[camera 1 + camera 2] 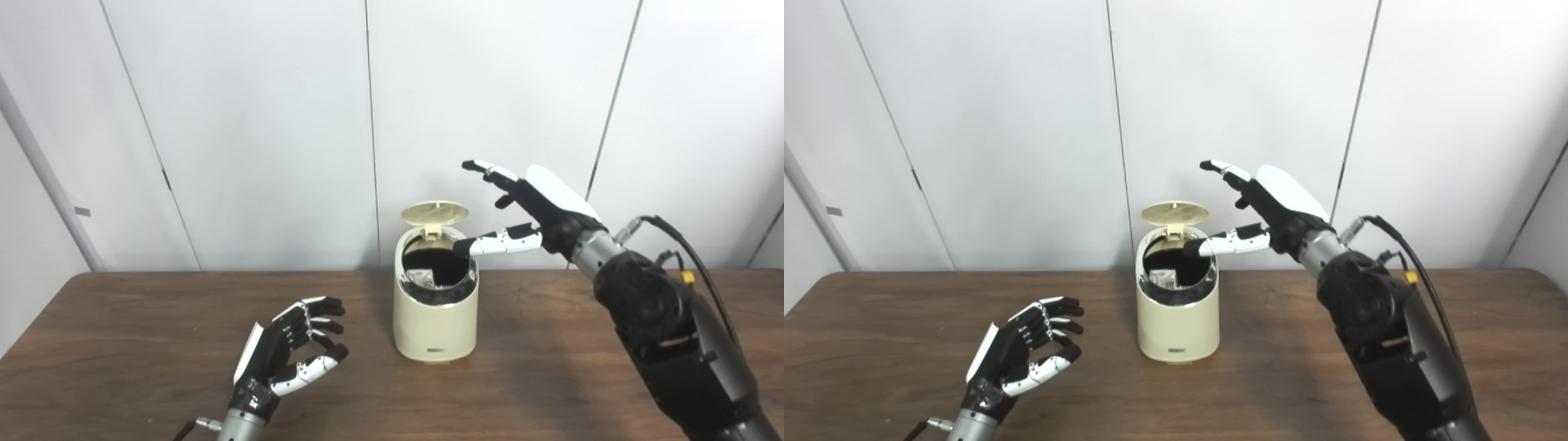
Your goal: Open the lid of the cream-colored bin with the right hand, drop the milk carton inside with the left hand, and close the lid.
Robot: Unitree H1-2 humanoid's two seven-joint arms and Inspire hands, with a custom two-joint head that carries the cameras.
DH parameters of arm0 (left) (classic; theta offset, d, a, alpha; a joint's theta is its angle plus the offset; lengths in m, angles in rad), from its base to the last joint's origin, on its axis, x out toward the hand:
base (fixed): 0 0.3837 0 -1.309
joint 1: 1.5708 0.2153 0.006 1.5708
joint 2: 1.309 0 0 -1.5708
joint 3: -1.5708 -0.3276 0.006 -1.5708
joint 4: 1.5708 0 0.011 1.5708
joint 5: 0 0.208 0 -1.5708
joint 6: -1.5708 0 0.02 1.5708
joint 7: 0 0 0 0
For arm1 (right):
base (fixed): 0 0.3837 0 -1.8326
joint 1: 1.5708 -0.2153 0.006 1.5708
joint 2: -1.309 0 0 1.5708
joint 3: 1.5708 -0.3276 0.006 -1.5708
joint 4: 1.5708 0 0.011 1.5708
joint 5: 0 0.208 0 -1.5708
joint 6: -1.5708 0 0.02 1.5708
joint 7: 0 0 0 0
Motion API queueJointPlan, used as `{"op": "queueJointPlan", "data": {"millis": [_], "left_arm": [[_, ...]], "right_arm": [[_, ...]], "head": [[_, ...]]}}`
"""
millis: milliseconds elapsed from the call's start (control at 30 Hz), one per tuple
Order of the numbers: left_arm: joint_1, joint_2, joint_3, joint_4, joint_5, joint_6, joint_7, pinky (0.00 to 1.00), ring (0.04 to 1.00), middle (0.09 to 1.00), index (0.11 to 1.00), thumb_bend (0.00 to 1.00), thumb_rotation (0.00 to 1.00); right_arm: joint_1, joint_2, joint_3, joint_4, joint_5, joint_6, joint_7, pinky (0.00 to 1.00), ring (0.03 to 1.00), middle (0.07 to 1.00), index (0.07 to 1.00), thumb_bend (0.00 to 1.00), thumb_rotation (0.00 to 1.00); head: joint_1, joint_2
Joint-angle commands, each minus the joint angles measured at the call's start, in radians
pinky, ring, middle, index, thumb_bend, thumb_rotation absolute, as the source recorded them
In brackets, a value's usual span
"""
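Left eye view first: the cream-colored bin (pixel 435 318) sits mid-desk (pixel 122 318) with its lid (pixel 435 213) flipped up and standing open at the back. Down in the dark opening I can make out something pale with print on it, which I'm pretty sure is the milk carton (pixel 421 278), so the drop looks done. My right hand (pixel 527 208) is up beside the bin, fingers spread and holding nothing, thumb reaching over the rim on the bin's right side, close to it though I can't tell if it actually touches. My left hand (pixel 288 352) hovers low over the desk, well left of the bin, fingers loosely curled but apart, nothing in it.

Right eye view: same story from a slightly different spot. The lid (pixel 1175 212) is upright on its hinge, the carton (pixel 1165 277) shows as a light patch low inside the bin (pixel 1178 321), and my right hand (pixel 1265 205) sits higher than the lid and off to its right. Left hand (pixel 1023 355) empty, clear of everything.

So I'd say I'm on the last step, closing up. Next move needs my right hand's fingers to get behind or above that lid and push it forward and down until it seats, without shoving the bin, which looks light enough to slide.
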Motion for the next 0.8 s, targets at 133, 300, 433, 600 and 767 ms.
{"op": "queueJointPlan", "data": {"millis": [133,300,433,600,767], "left_arm": [[0.012,-0.013,-0.003,0.012,0.004,-0.025,0.005,0.49,0.621,0.711,0.736,0.69,0.26],[0.006,-0.017,0.0,0.024,0.018,-0.028,0.017,0.49,0.617,0.71,0.732,0.7,0.26],[0.005,-0.019,0.003,0.024,0.021,-0.026,0.02,0.49,0.618,0.708,0.727,0.7,0.26],[0.004,-0.021,0.004,0.017,0.013,-0.013,0.012,0.49,0.615,0.709,0.73,0.7,0.25],[0.005,-0.024,0.005,0.009,0.025,-0.009,0.019,0.49,0.612,0.706,0.73,0.71,0.27]], "right_arm": [[-0.05,-0.023,0.032,-0.021,-0.005,-0.031,0.057,0.87,0.978,0.94,0.926,0.7,0.62],[-0.029,-0.014,0.013,-0.009,0.069,-0.102,0.044,0.87,0.96,0.913,0.88,0.69,0.61],[-0.019,-0.026,0.016,-0.017,0.076,-0.134,0.053,0.87,0.967,0.908,0.875,0.71,0.65],[-0.008,-0.039,0.015,-0.04,0.069,-0.143,0.062,0.87,0.976,0.905,0.875,0.7,0.64],[0.003,-0.06,0.009,-0.064,0.067,-0.15,0.073,0.88,0.984,0.901,0.872,0.7,0.63]], "head": [[0.004,0.002],[0.013,0.002],[0.014,0.003],[0.016,0.004],[0.017,0.006]]}}
